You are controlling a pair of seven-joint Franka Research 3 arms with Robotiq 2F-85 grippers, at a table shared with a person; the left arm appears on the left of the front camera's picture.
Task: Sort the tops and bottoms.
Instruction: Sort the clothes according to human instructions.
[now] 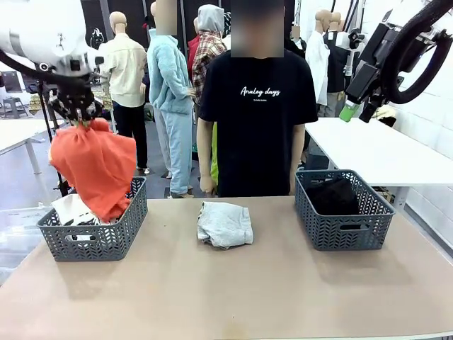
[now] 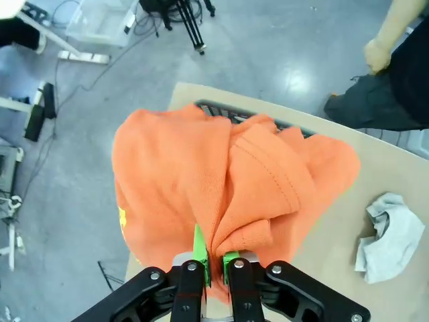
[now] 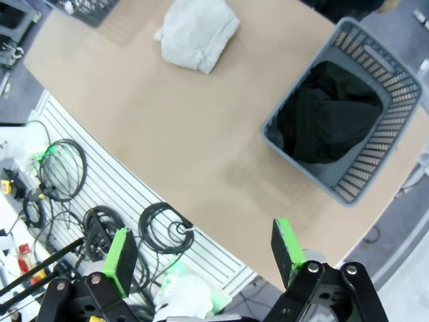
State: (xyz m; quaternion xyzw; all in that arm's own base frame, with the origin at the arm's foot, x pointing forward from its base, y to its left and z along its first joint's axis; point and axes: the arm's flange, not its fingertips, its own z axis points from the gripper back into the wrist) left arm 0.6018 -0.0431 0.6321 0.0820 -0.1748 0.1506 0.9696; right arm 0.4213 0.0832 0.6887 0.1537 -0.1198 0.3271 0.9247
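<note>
The left tool sits nearest, its green pads pinched tight on a fold of the orange top, which hangs bunched straight beneath it. Under the cloth stands the left basket, and the top's lower end drops to about the level of its rim (whether it touches what lies inside, I cannot tell). The white printed T-shirt lies in that basket. Well off to this tool's side, the light grey top lies crumpled on the surface, apart from both baskets.

The right tool hangs high with its jaws spread wide and nothing between them. Far below it stands the right basket, holding the black bottoms. A person stands beyond the surface.
</note>
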